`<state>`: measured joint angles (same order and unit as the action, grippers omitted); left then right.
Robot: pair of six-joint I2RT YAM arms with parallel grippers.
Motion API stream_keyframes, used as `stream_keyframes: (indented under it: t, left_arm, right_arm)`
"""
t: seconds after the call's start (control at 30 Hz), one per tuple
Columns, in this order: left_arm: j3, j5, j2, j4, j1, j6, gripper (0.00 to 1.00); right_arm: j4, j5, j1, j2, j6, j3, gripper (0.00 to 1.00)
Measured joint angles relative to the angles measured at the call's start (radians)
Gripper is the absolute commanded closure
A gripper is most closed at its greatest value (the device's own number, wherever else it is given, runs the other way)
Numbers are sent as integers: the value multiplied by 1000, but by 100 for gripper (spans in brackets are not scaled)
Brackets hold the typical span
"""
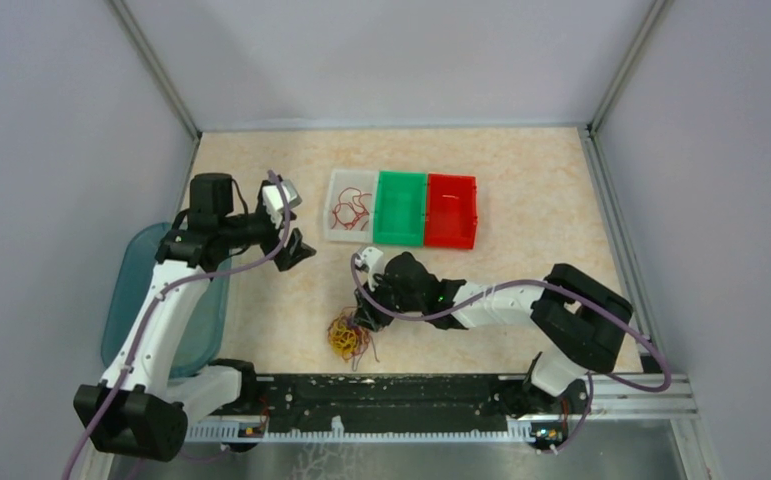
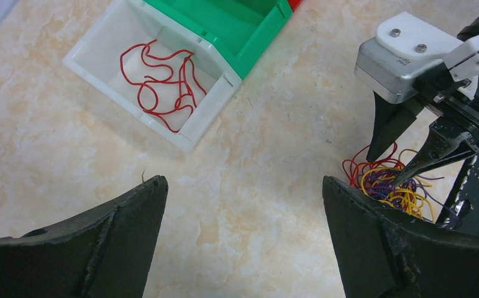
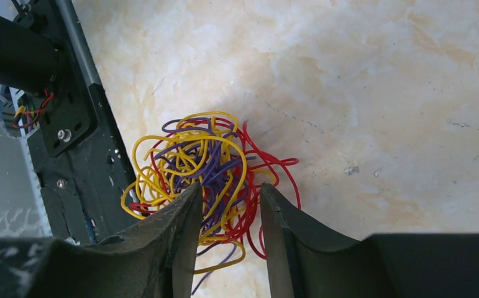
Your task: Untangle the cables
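Observation:
A tangle of thin red, yellow and purple cables (image 1: 349,338) (image 3: 205,161) (image 2: 389,183) lies on the table near the front rail. My right gripper (image 1: 366,318) (image 3: 230,189) (image 2: 389,167) is lowered at its far right side. Its jaws stand a narrow gap apart, with several strands between the fingertips but not visibly pinched. One red cable (image 2: 162,87) (image 1: 351,208) lies loose in the white bin (image 2: 207,118). My left gripper (image 1: 296,235) (image 2: 244,180) hovers wide open and empty over bare table to the left of that bin.
A white bin (image 1: 333,228), a green bin (image 1: 401,208) and a red bin (image 1: 451,210) stand side by side at mid-table. A translucent teal tub (image 1: 136,290) sits at the left edge. The black front rail (image 3: 81,155) runs just beside the tangle.

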<state>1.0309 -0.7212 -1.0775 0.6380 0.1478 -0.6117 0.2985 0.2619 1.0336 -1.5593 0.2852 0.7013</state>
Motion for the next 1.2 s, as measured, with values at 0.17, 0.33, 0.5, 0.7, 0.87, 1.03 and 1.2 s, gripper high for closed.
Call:
stream_keyframes:
  t: [0.17,0.33,0.5,0.7,0.87,1.03,1.2]
  left_arm:
    - [-16,0,19,11,0,-39,1]
    - [-46,-5,26,45,0,-84,3]
    - [-95,-60,59,60,0,-121,5]
    - [-105,-114,79,78,0,-152,8]
    - [-116,-133,81,82,0,-177,11]
    - [-135,-141,81,84,0,-195,16]
    - [-184,-146,61,72,22,-202,24]
  right_arm:
    - [38,0,0,0,11,0,100]
    - [56,-14,0,54,10,-7,100]
    - [64,-35,0,169,4,-7,100]
    - [66,-84,-2,203,4,-21,79]
    - [48,-123,-4,229,18,-100,64]
    - [29,-136,-4,322,32,-171,64]
    - [29,-122,-52,396,71,-185,66]
